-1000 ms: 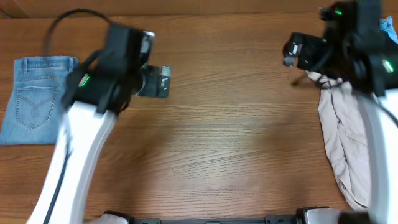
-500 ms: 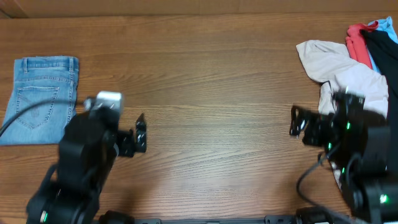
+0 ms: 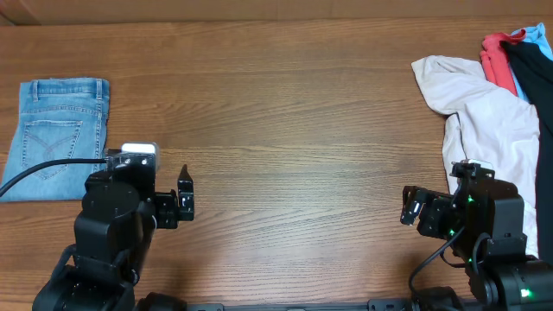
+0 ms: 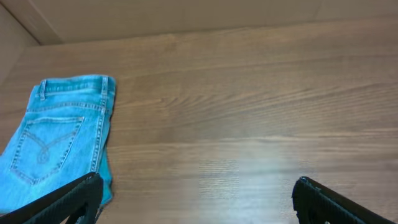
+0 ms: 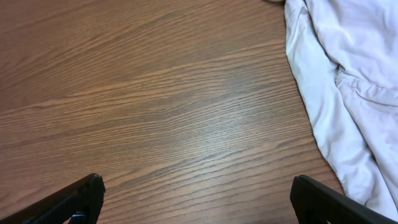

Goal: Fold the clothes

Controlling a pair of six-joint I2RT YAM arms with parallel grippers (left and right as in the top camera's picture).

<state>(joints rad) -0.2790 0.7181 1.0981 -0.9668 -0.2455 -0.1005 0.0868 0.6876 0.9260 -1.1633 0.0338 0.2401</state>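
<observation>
Left pincer (image 4: 198,182): your jaws spread wide, holding nothing.
Right pincer (image 5: 196,180): spread wide, empty.
Jeans (image 3: 56,138): folded flat, bench (image 3: 294,130) 10 o'clock, apart from both pincers.
Beige garment (image 3: 488,112): 2 o'clock.

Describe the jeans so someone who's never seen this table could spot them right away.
On the wooden table, look to the left end. The jeans lie there, folded flat, back pocket up. They're the only denim; the other clothes are heaped at the right.
</observation>
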